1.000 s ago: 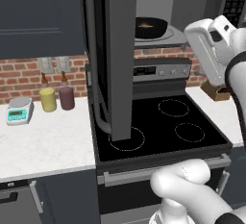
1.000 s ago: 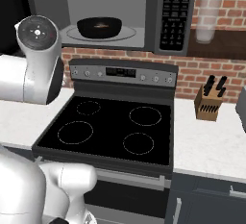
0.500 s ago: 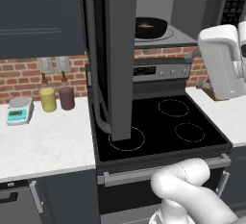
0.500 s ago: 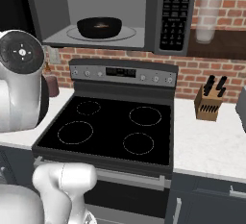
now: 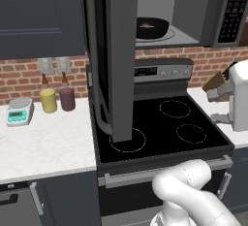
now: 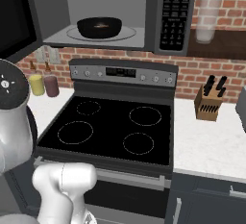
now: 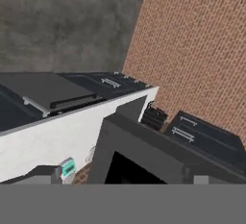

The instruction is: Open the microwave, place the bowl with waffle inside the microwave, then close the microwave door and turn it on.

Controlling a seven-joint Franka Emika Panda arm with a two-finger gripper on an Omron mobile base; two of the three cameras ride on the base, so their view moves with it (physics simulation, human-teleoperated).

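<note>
The bowl with waffle [image 6: 99,27] sits on the round turntable inside the microwave [image 6: 166,16], whose door [image 5: 116,60] stands swung wide open over the left side of the black stove top [image 6: 110,129]. On the white counter left of the stove stand a yellow jar [image 5: 48,100], a dark red jar [image 5: 67,99] and a small scale [image 5: 18,112]; a knife block [image 6: 209,104] stands to the right. The gripper's jaws are spread fully apart and hold nothing.

Our arm [image 5: 193,196] rises from the lower right of the left base view, its white link [image 5: 240,96] standing upright at the right edge. In the right base view its round dark-capped joint [image 6: 10,91] sits at the left edge. Our gripper's jaws stand wide apart.
</note>
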